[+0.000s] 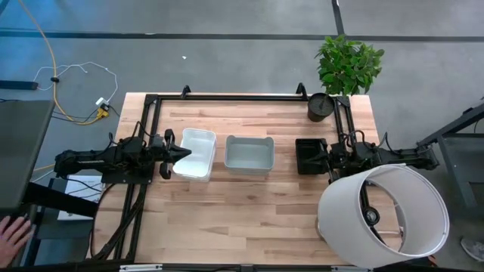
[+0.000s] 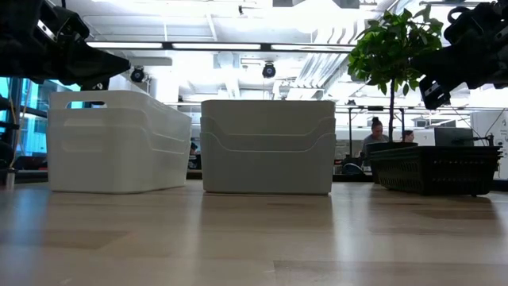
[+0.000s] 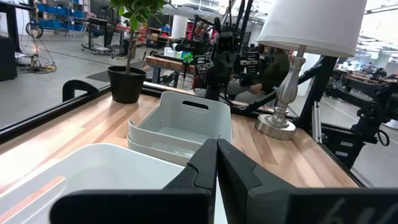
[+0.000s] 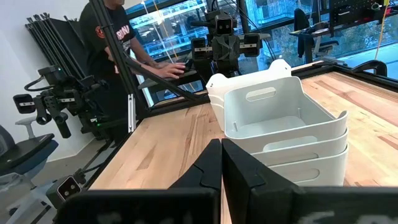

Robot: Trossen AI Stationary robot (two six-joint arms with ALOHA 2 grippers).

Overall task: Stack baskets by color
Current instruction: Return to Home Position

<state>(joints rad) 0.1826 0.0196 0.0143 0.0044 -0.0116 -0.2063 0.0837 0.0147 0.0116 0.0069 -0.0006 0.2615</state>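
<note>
Three stacks of baskets stand in a row on the wooden table [image 1: 249,219], each resting on its bottom. The white stack [image 1: 194,153] [image 2: 119,143] is at the left, the grey stack [image 1: 249,153] [image 2: 267,147] in the middle and the black mesh stack [image 1: 308,156] [image 2: 432,168] at the right. My left gripper [image 1: 184,153] [image 3: 216,163] is shut and hovers level above the white stack's left rim. My right gripper [image 1: 316,156] [image 4: 222,158] is shut and hovers level above the black stack, which its own wrist view does not show.
A round black plant pot [image 1: 321,106] with a green plant stands at the far right corner. A lamp with a big white shade [image 1: 382,215] stands at the near right. A person [image 4: 112,37] stands beyond the table's left side, one hand [image 1: 11,230] at the near left.
</note>
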